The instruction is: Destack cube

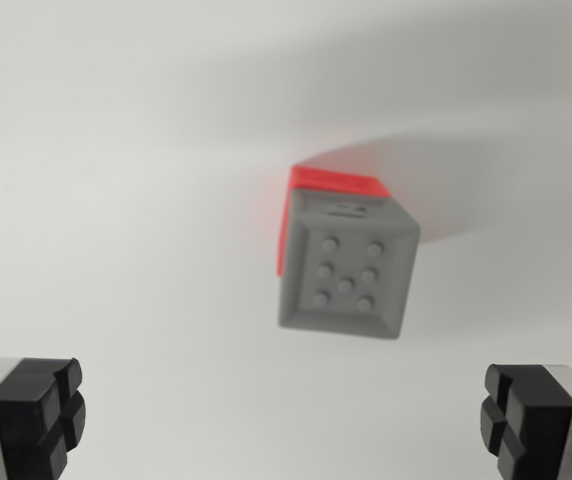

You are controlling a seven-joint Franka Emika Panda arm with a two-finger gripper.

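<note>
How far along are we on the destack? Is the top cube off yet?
Nothing is done yet: the grey cube sits on the red cube. The gripper is open and empty, with both fingers apart from the stack. Grasping the grey cube, lifting it and setting it down are all left.

The gripper (284, 420) stands spread wide, one black finger pad (41, 412) at seven o'clock, the other at five.
</note>
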